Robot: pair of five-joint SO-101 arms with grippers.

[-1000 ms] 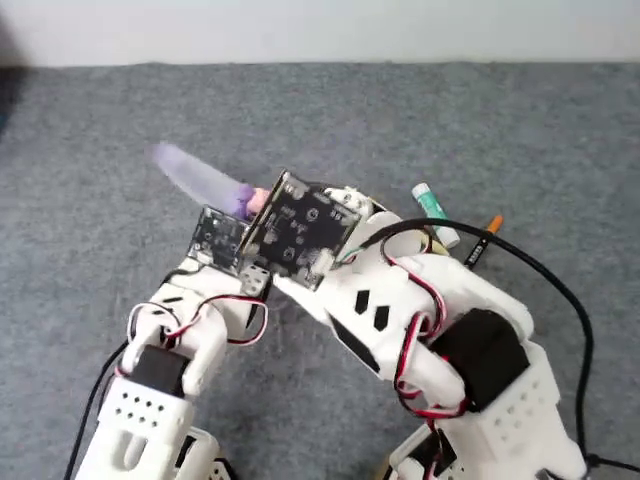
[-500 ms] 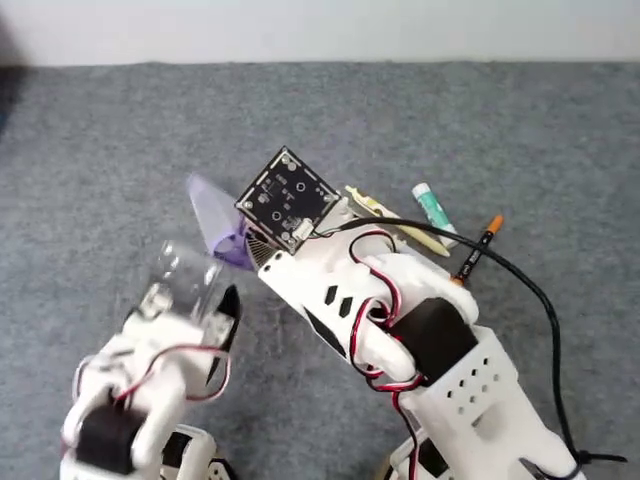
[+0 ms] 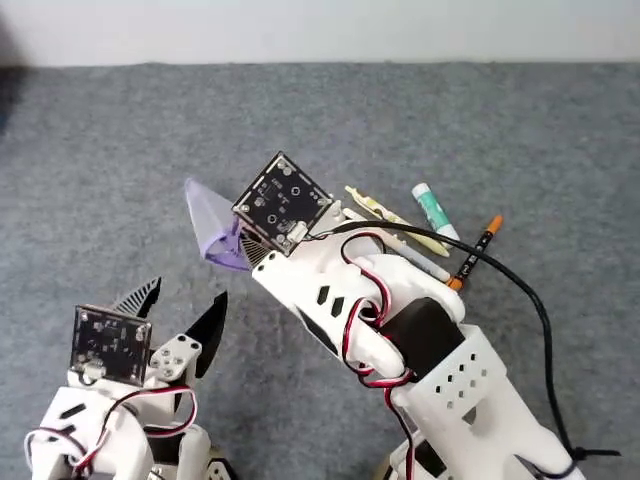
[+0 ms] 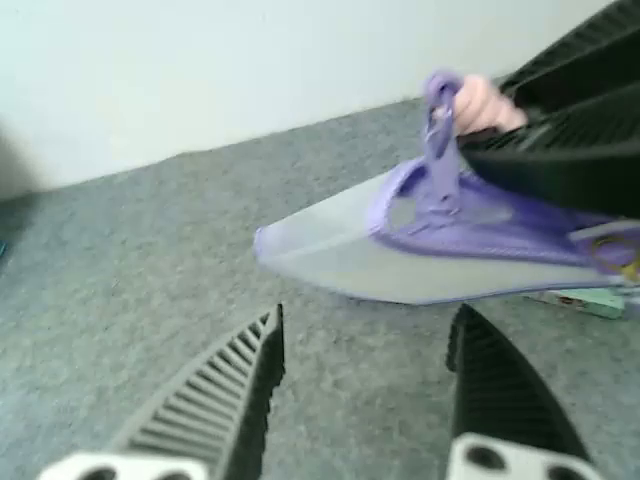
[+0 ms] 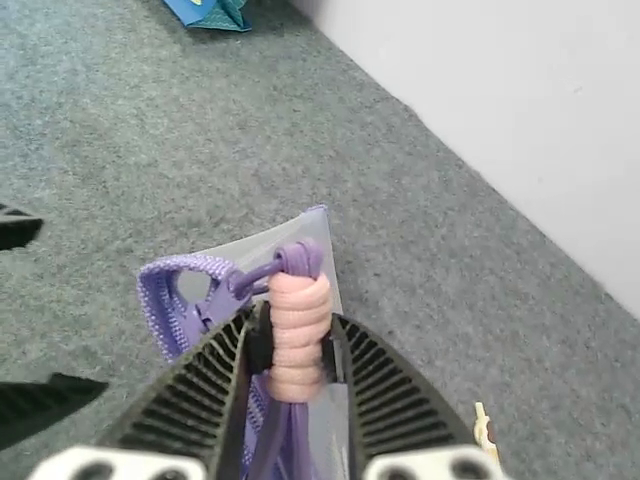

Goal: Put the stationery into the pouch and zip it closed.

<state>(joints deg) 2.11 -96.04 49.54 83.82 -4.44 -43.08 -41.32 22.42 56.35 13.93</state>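
The translucent purple pouch (image 3: pixel 212 226) hangs tilted over the grey mat, held by its zipper pull. My right gripper (image 5: pixel 292 322) is shut on the pink cord (image 5: pixel 297 318) tied to that purple pull. The left wrist view shows the pouch (image 4: pixel 420 255) ahead, with its pull (image 4: pixel 440 120) in the right arm's black fingers (image 4: pixel 570 140). My left gripper (image 3: pixel 178 308) stands open near the front left, apart from the pouch and holding nothing. Beside the right arm (image 3: pixel 400 330) lie a green-and-white stick (image 3: pixel 434 212), an orange-tipped pen (image 3: pixel 476 250), a white pen (image 3: pixel 418 264) and a pale yellow item (image 3: pixel 385 214).
Grey carpet-like mat (image 3: pixel 520 130) covers the table up to a white wall at the back. A blue object (image 5: pixel 208 12) lies far off by the wall. A black cable (image 3: pixel 545 330) runs along the right arm.
My left gripper has left the pouch and drawn back to the front left, now open. The right arm moved lower and keeps the pull; the pouch has swung into a shorter, tilted shape.
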